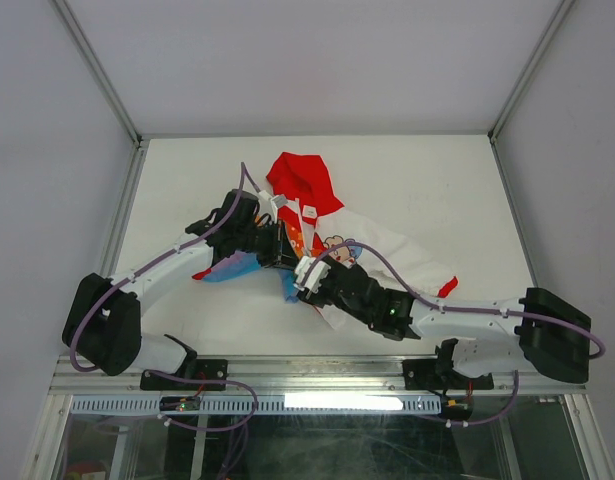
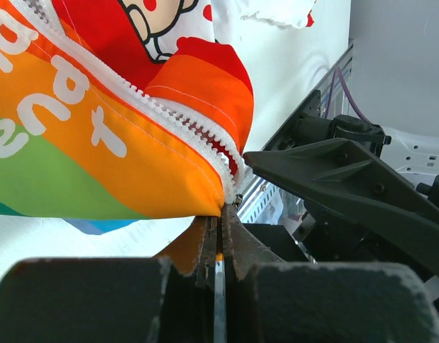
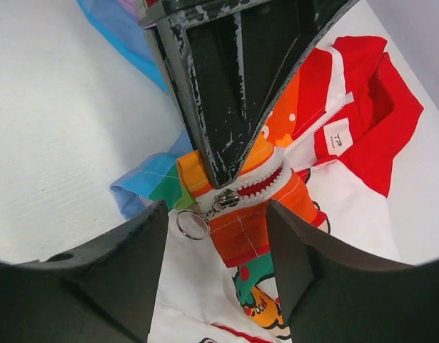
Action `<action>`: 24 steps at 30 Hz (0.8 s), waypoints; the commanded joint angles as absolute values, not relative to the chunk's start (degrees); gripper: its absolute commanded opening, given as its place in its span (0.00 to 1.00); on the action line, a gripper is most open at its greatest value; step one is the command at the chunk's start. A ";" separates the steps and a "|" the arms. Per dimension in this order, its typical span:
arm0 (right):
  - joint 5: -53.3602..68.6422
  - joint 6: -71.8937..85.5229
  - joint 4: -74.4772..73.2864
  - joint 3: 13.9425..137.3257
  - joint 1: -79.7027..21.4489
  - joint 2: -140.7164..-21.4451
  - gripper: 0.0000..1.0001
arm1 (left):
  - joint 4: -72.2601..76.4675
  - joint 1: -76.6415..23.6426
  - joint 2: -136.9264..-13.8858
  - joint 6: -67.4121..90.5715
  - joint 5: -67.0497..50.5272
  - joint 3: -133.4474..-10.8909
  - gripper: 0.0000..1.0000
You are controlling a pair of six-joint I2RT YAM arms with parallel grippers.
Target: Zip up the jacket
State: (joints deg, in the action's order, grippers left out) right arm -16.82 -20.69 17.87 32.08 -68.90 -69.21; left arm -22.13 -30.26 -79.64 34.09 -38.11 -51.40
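**At the foot of the zipper (image 2: 169, 118): anchor set, pull not yet taken**

On the white table (image 1: 457, 190), the jacket (image 1: 322, 225) lay part open, red hood farthest from the arms. The left gripper (image 2: 219, 214) was clamped tight on the orange hem, probably to anchor it against a pull. The right gripper (image 3: 218, 218) stood half spread either side of the slider (image 3: 226, 198) and its ring (image 3: 193, 224), gripping nothing. A left finger (image 3: 219, 86) crowded just above the slider, in its likely path.
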 commanded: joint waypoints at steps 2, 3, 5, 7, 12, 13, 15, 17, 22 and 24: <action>-25.64 -21.97 25.26 33.01 -70.97 -72.46 0.60 | -22.07 -29.60 -79.67 35.46 -40.11 -54.05 0.00; -26.50 -22.18 25.34 32.98 -71.17 -72.91 0.60 | -22.06 -29.61 -79.73 35.43 -40.23 -53.95 0.00; -28.02 -22.55 25.53 32.92 -71.48 -73.49 0.59 | -22.06 -29.62 -79.65 35.42 -40.17 -53.83 0.00; -28.00 -22.99 24.91 32.90 -71.69 -73.24 0.58 | -22.13 -29.60 -79.65 35.33 -39.97 -53.79 0.00; -24.81 -23.32 20.27 33.77 -71.72 -70.55 0.54 | -22.98 -29.57 -79.88 34.78 -38.89 -53.77 0.00; -24.81 -23.32 18.97 34.15 -71.72 -70.09 0.54 | -23.16 -29.55 -79.89 34.64 -38.74 -53.79 0.00; -24.81 -23.32 16.43 35.03 -71.72 -69.49 0.54 | -23.60 -29.60 -79.89 34.27 -38.19 -53.82 0.00; -21.77 -22.64 14.67 35.57 -71.72 -68.74 0.50 | -24.00 -29.62 -79.92 33.95 -37.70 -53.82 0.00; -20.37 -22.39 12.52 36.66 -71.72 -68.19 0.43 | -24.67 -29.62 -79.90 33.57 -37.51 -53.76 0.00; -20.04 -22.37 12.33 37.16 -71.64 -68.31 0.38 | -24.77 -29.59 -79.81 33.41 -37.44 -53.77 0.00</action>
State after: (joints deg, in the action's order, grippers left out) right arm -21.65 -22.81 12.32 33.82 -71.42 -70.08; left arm -24.84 -30.26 -80.25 33.67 -37.56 -51.40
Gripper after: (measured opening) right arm 0.414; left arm 0.011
